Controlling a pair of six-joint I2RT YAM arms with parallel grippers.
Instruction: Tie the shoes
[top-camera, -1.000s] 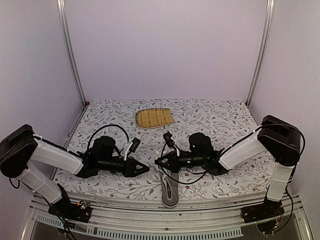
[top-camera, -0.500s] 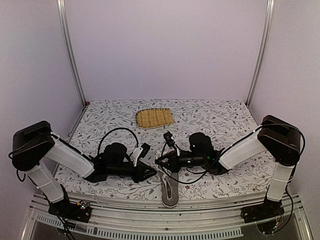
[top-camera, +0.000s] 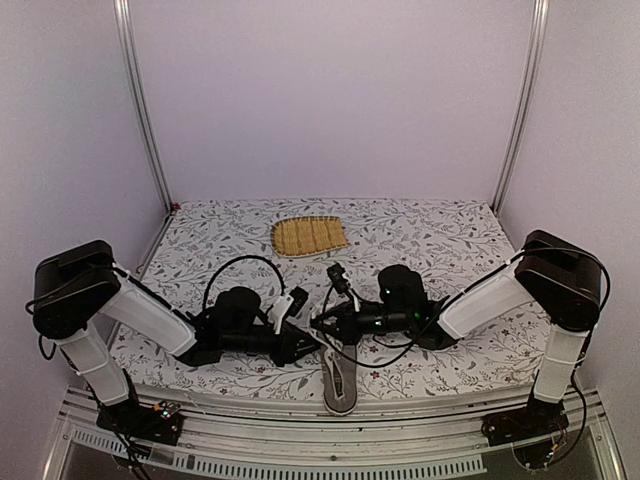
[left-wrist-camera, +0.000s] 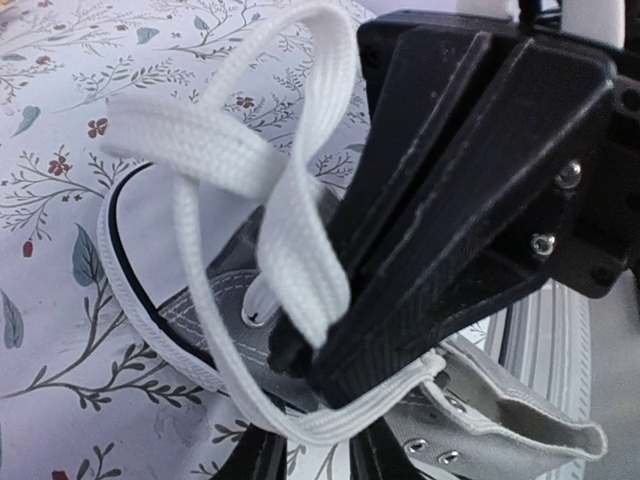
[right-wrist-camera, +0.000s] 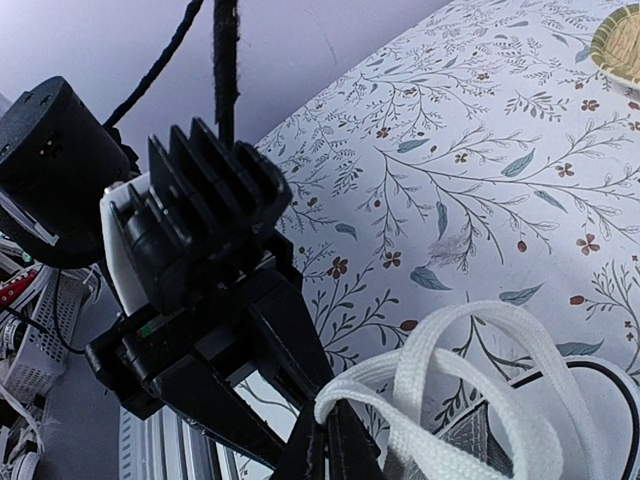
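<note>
Claws meet at the laces (left-wrist-camera: 290, 215)
right claw (top-camera: 316, 323) pinches them; left claw (top-camera: 305, 345) just beside, grip unreadable; sneaker (top-camera: 338, 385) lies lengthwise toward the near edge

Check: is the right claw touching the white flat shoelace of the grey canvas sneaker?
Touching. The right wrist view shows the right claw pinched shut on the white flat shoelace, whose loop rises straight out from between its tips.
</note>
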